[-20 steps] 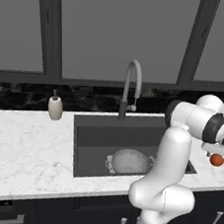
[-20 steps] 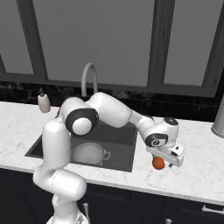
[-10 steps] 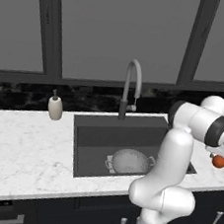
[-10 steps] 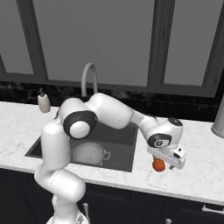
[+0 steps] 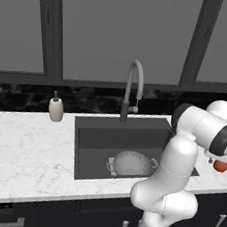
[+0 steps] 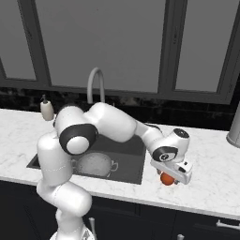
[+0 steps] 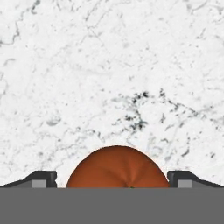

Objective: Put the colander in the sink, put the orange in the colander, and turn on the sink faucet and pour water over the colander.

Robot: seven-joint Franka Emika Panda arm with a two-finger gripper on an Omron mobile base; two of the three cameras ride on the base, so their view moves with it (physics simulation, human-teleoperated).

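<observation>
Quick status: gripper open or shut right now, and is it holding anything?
Gripper: open, jaws spread on either side of the orange on the counter, not yet closed on it.

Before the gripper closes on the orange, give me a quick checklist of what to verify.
1. Gripper open: ok, fingers stand wide apart.
2. Orange centred between the fingers: not quite, a gap shows only on the left side in the hand view.
3. Orange resting on the counter: ok.
4. Fingers low enough around the orange: cannot tell from these angles.
5. Colander already in the sink: ok.
6. Faucet off: ok, no water running.
</observation>
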